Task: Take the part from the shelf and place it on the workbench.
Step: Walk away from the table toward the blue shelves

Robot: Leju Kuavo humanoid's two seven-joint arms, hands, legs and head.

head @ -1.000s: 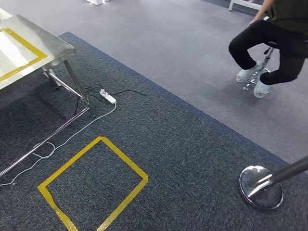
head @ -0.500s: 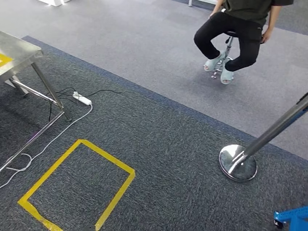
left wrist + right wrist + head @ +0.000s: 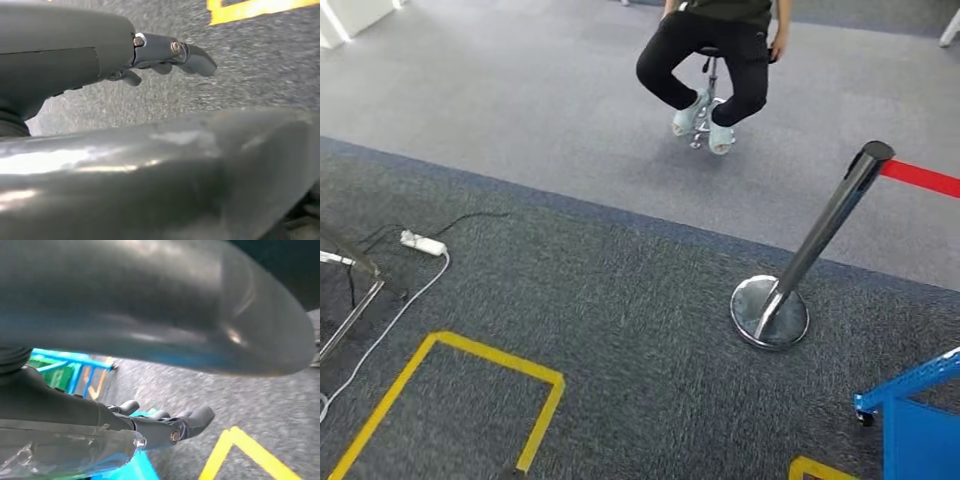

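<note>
Hung both dark-fingered robot hands, left and right, empty with fingers loosely extended over dark grey carpet, yellow tape lines beneath the right, blue metal shelf frame just beyond it, part nowhere discernible.

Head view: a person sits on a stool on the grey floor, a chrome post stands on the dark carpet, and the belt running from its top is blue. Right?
Not quite. In the head view the belt from the chrome post is red, not blue. The person does sit on a stool on the grey floor.
</note>
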